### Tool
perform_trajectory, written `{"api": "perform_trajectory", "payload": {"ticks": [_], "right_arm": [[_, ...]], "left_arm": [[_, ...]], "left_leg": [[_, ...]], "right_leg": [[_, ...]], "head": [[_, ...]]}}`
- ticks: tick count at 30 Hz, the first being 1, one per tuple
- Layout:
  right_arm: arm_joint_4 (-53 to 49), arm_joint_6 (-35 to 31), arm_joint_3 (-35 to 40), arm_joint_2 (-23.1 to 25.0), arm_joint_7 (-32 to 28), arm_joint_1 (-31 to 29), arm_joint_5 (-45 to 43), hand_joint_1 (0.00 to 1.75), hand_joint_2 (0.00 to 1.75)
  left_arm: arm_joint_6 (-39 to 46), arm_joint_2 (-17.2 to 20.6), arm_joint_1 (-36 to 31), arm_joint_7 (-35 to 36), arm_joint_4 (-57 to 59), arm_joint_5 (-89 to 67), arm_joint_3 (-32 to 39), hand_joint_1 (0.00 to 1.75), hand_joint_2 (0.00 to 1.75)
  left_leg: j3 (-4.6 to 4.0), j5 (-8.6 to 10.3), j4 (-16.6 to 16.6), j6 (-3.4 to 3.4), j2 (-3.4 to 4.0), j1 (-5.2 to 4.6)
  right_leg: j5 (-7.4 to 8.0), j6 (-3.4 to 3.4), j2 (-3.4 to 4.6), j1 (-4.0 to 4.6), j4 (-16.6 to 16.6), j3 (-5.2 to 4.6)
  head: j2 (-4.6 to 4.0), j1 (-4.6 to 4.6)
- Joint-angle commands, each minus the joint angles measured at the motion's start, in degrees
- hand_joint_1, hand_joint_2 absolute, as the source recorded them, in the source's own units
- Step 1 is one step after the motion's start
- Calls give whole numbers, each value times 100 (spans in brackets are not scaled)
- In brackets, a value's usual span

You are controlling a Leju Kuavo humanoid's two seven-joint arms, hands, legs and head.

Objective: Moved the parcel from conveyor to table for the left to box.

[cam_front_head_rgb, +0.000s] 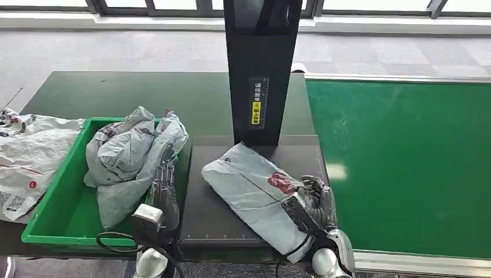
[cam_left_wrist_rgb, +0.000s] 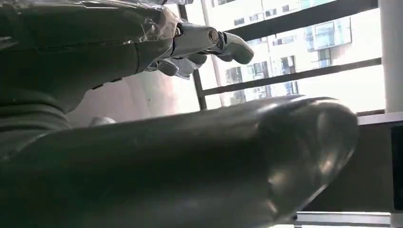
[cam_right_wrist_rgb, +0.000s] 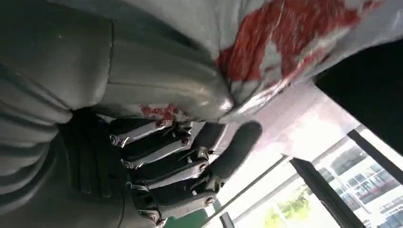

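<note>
Your right hand [cam_front_head_rgb: 317,197] has the grey parcel [cam_front_head_rgb: 255,194] by its near right corner, thumb on top and fingers underneath in the right wrist view, and the parcel already lies flat across the dark table [cam_front_head_rgb: 202,214] between the green bin [cam_front_head_rgb: 55,214] and the green conveyor [cam_front_head_rgb: 405,168], just in front of the black post [cam_front_head_rgb: 262,69]. So, by my reading, you are at the end of the carry: the parcel is off the conveyor and resting where the left side can take it. The next move calls for you to let the fingers come apart and draw the right hand away without dragging the corner along (the film looks slack and may cling). Your left hand [cam_front_head_rgb: 164,191] hangs at the bin's near right rim with fingers stretched out and apart, holding nothing, touching or nearly touching the crumpled grey bag [cam_front_head_rgb: 130,159] in the bin; I cannot tell which. As for writing: the parcel bears a red printed mark [cam_front_head_rgb: 282,182], too smeared to read; the post carries a narrow label [cam_front_head_rgb: 258,103] with a yellow patch and small characters I cannot make out; the white bags [cam_front_head_rgb: 29,156] left of the bin show red marks and a printed code, also illegible.
</note>
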Motion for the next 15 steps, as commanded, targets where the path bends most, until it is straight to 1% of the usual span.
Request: {"api": "perform_trajectory", "payload": {"ticks": [1, 5, 7, 11, 13, 15], "right_arm": [[-138, 47, -203, 99, -221, 3, -152, 0, 175], [-961, 271, -147, 89, -293, 386, -296, 0, 175], [-1147, 357, -125, 91, -319, 474, -355, 0, 175], [-1147, 357, -125, 91, -319, 474, -355, 0, 175], [-1358, 518, -127, 110, -465, 562, -585, 0, 175], [-1614, 521, -130, 115, -485, 670, -622, 0, 175]], "left_arm": [[31, 133, 94, 25, 77, -22, -148, 0, 0], [-69, 112, 76, 3, 78, 180, -148, 0, 0], [-59, 117, 54, 2, 56, 191, -131, 0, 0], [-59, 117, 54, 2, 56, 191, -131, 0, 0], [63, 63, 93, -127, -50, 390, -13, 0, 0], [8, 82, 121, -175, -155, 588, 29, 0, 0]], "left_leg": [[10, -1, -11, -1, 14, 0], [7, -3, -9, -2, 4, 0], [0, -2, -2, -1, 1, -1], [0, -1, -3, -1, 4, -1], [0, -1, -3, 0, 7, 0], [-1, -2, -1, 0, 4, -1]], "right_leg": [[0, -5, 1, 1, -10, 6], [-4, -6, -10, 2, -9, 8], [-3, -2, -5, 0, -2, 0], [-1, -2, -3, 0, -3, 0], [0, -3, -2, 1, -4, -1], [-2, -2, -3, 0, -1, -2]], "head": [[0, 0], [0, 0], [0, 0], [0, 0], [0, 0], [0, 0]]}}
